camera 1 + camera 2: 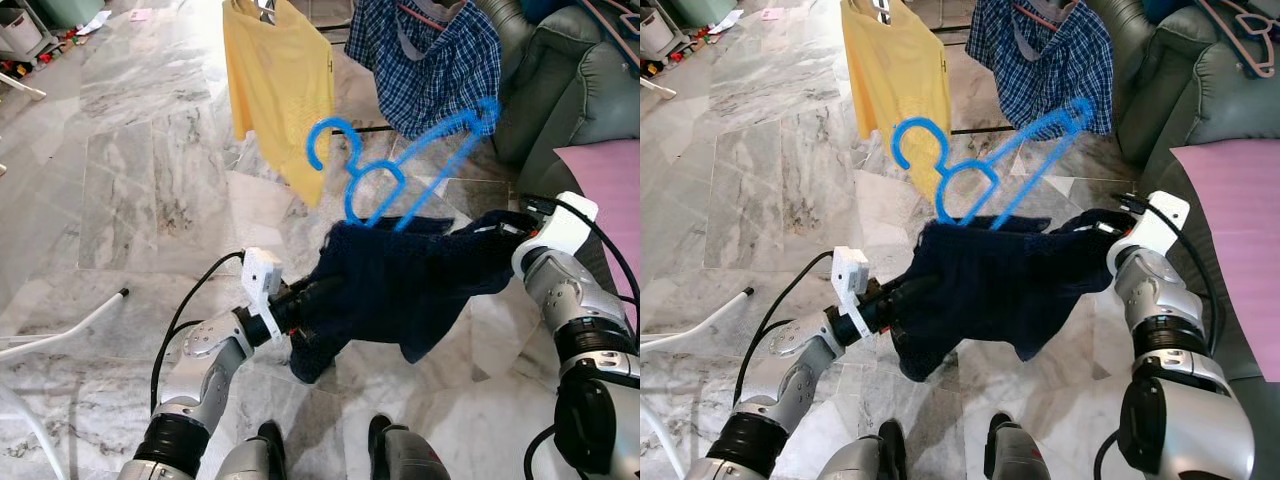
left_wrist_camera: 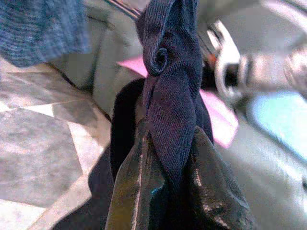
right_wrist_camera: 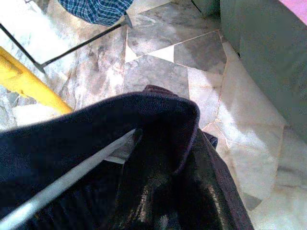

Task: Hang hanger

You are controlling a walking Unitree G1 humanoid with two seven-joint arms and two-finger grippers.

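A blue plastic hanger (image 1: 440, 134) tilts up out of a dark navy garment (image 1: 410, 280), its hook toward the yellow shirt. I hold the garment stretched between both grippers above the marble floor. My left gripper (image 1: 318, 292) is shut on the garment's lower left edge; in the left wrist view a twist of navy cloth (image 2: 170, 110) is pinched between the fingers (image 2: 129, 191). My right gripper (image 1: 503, 232) is buried in the garment's right end. There the cloth (image 3: 163, 124) drapes over the closed fingers (image 3: 153, 201), and a pale bar (image 3: 72, 179) runs beside them.
A yellow shirt (image 1: 280, 80) and a blue plaid shirt (image 1: 430, 60) hang ahead on a drying rack with a black base bar (image 1: 372, 128). A grey-green sofa (image 1: 580, 90) with a pink cushion (image 1: 610, 190) stands at the right. A white pipe (image 1: 60, 335) lies on the floor at the left.
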